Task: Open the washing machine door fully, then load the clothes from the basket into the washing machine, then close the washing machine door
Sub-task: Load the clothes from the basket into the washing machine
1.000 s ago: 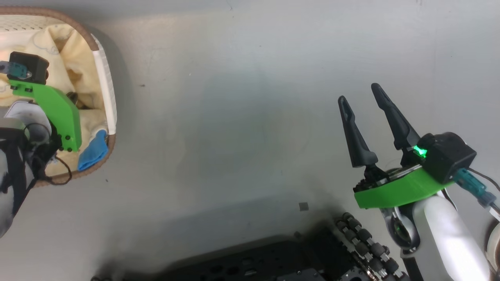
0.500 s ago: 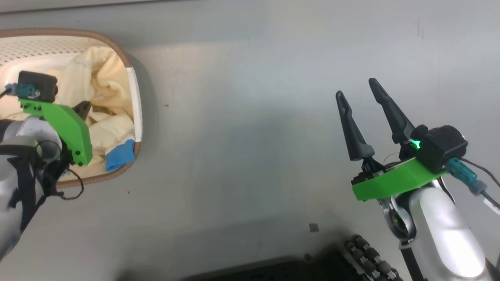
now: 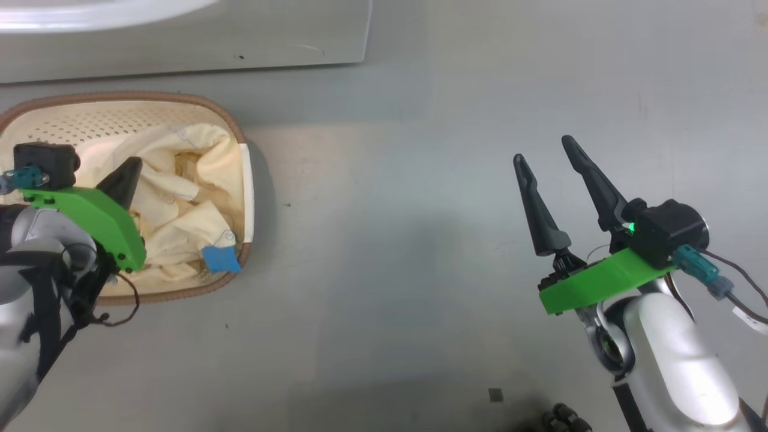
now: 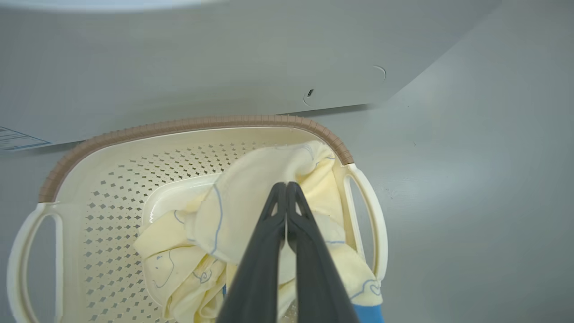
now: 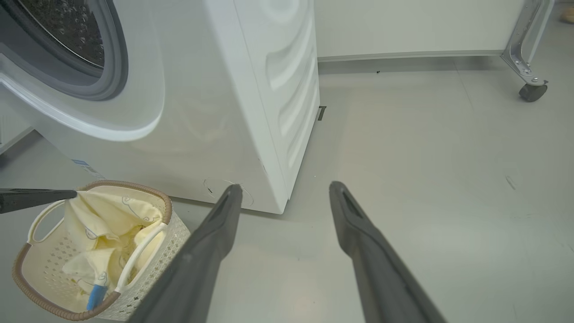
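Pinching the clothes in the left gripper's shut jaws to lift from the basket, holding the right gripper's wide, empty jaws clear.

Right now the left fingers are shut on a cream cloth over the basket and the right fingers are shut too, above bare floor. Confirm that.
Not quite: the right fingers stand open, spread apart, as the right wrist view shows. The rest holds: the left fingers are shut on the clothes over the basket.
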